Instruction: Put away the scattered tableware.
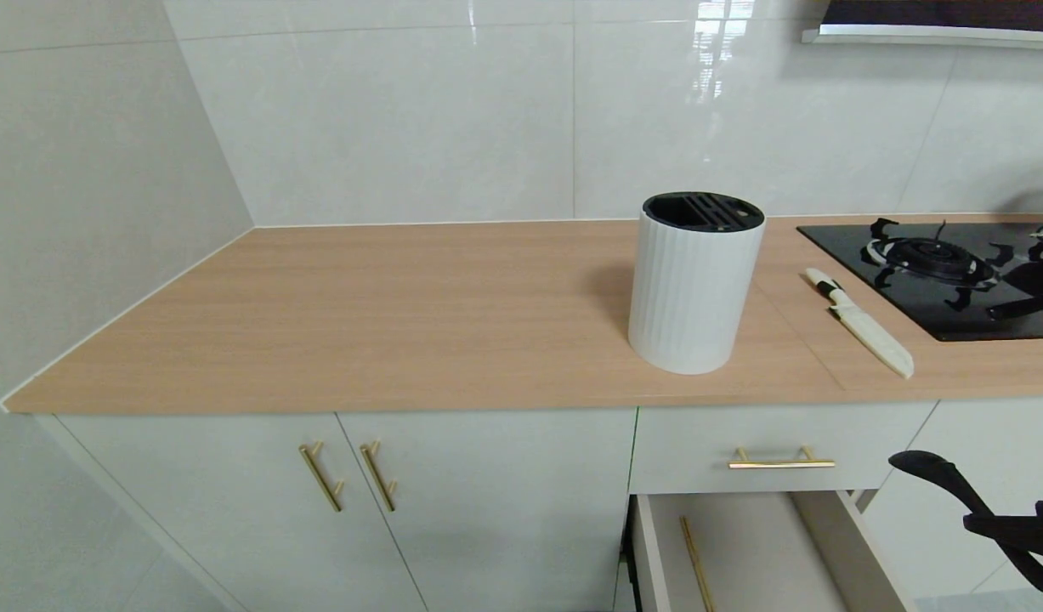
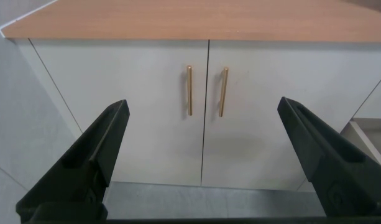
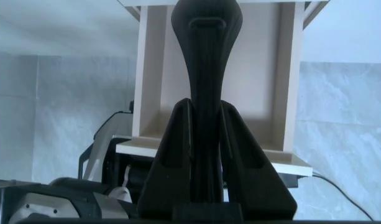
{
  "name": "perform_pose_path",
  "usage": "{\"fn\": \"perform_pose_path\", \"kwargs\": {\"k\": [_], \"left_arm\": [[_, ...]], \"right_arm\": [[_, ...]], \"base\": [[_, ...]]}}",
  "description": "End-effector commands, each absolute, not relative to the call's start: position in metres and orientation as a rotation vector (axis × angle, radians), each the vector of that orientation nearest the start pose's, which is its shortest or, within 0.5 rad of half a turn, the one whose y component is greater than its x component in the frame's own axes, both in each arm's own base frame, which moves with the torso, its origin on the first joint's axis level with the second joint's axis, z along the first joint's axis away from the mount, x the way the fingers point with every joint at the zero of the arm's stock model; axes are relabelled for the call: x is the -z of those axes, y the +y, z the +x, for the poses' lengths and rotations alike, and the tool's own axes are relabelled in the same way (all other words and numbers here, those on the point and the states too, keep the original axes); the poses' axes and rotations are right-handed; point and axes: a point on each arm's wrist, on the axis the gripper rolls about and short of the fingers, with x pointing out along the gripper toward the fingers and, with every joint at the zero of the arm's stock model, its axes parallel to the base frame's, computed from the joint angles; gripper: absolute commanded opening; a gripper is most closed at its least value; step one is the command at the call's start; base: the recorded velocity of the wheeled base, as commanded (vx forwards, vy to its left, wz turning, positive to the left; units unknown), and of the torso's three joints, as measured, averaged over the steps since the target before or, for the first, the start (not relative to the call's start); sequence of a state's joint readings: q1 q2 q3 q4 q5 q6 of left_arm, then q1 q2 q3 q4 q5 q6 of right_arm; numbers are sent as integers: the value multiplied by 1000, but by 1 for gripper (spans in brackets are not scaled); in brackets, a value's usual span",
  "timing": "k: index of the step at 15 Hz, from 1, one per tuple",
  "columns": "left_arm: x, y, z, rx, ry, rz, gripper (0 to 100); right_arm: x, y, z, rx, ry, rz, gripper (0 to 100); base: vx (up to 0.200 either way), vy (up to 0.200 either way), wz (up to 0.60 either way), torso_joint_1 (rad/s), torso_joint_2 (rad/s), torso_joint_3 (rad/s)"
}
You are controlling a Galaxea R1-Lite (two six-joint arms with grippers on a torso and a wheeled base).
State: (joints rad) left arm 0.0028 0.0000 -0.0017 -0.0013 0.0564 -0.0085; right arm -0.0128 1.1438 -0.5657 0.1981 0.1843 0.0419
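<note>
Right gripper (image 1: 1010, 531) sits at the lower right of the head frame, below the tabletop's front edge. Its arm comes in from the right border, and its fingers are clamped narrow on a black plastic utensil with a rounded end (image 1: 933, 472). The utensil angles up and left toward the pulled-out white drawer (image 1: 649, 544) at the bottom centre-right. Left gripper (image 2: 202, 109) hangs low with its fingers spread wide, holding nothing, and faces two white cabinet doors (image 2: 271, 137).

A long light-wood tabletop (image 1: 402, 314) spans the middle of the head frame, meeting tiled walls at the back and at the left corner. A black glass gas hob (image 1: 861, 251) is set into its right end. A white ribbed cylindrical holder with a black slotted top (image 1: 695, 289) stands upright right of centre, near the front edge. A white-bladed knife (image 1: 861, 323) lies flat between holder and hob, touching neither, its tip near the front edge. A thin golden stick (image 1: 695, 561) lies inside the drawer.
</note>
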Motion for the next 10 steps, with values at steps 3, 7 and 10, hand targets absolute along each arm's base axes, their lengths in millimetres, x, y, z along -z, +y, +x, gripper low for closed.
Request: {"fn": "perform_pose_path", "kwargs": {"k": [3, 7, 10], "left_arm": [[-76, 1, -23, -60, -2, -9, 100], [-76, 1, -23, -60, -2, -9, 100], [-76, 1, -23, -60, -2, -9, 100]], "right_arm": [[-147, 4, 151, -157, 863, 116, 0], [-126, 8, 160, -175, 915, 109, 0], [-121, 9, 163, -181, 939, 107, 0]], "base": [[0, 0, 0, 0, 0, 0], [0, 0, 0, 0, 0, 0], [0, 0, 0, 0, 0, 0]]}}
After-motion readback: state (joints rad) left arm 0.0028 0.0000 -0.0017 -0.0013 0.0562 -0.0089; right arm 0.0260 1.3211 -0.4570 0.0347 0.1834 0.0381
